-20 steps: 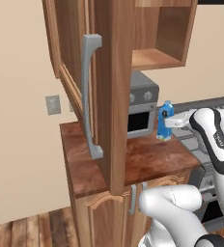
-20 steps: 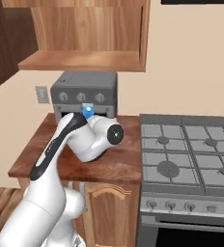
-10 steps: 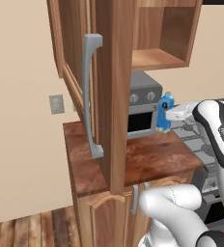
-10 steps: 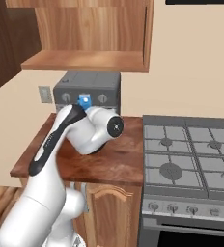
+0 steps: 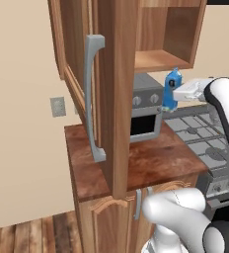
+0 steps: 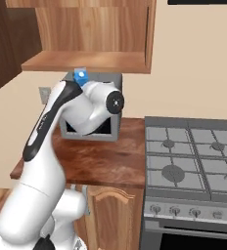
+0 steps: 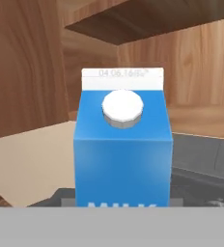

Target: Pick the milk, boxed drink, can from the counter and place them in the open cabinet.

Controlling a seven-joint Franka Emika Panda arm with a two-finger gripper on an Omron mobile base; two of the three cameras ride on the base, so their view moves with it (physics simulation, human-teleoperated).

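While airborne below cabinet [image 5: 156,59], milk [image 5: 171,90] (upright) clamped between gripper [image 5: 178,92] fingers.

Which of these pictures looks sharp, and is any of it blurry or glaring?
Hand view: the milk looms close, its date stamp soft but readable. Left base view: flat even light, no glare, the cabinet door edge crisp. Right base view: gentle shading under the cabinet shelf, the counter grain slightly smeared.

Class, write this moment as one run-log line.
phase: lifting | tool: shut on milk | milk: airborne, upright, below cabinet shelf | not yet placed
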